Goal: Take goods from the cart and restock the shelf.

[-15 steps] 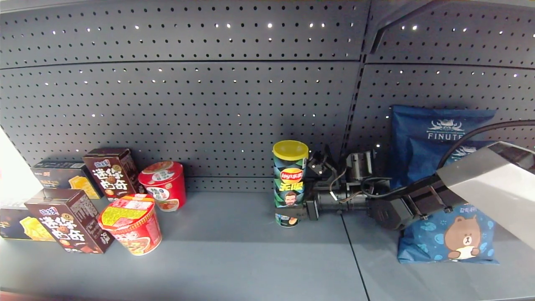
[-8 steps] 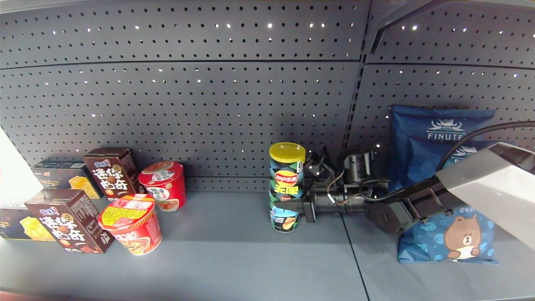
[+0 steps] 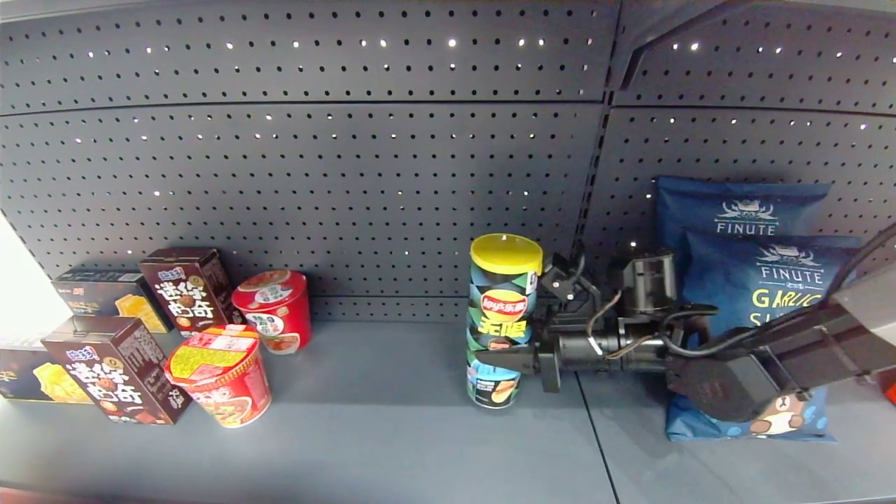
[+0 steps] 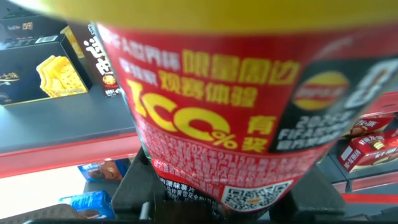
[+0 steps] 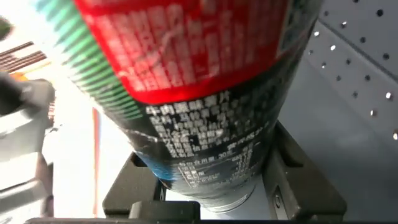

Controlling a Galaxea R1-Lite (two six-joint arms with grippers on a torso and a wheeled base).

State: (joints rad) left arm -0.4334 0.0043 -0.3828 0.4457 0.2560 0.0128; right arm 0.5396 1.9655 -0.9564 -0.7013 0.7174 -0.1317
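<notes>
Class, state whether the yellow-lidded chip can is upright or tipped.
Upright: the chip can stands vertical, lid on top, in the right gripper.

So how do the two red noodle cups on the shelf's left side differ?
The rear cup stands back by the pegboard; the front cup sits nearer the front edge of the shelf. The rear cup's lid is mostly red; the front cup's is yellow and pink. Both are red, lidded cups.

dark perforated back panel (image 3: 315, 175) | grey shelf board (image 3: 392, 441) | glare (image 3: 12, 280) at left
</notes>
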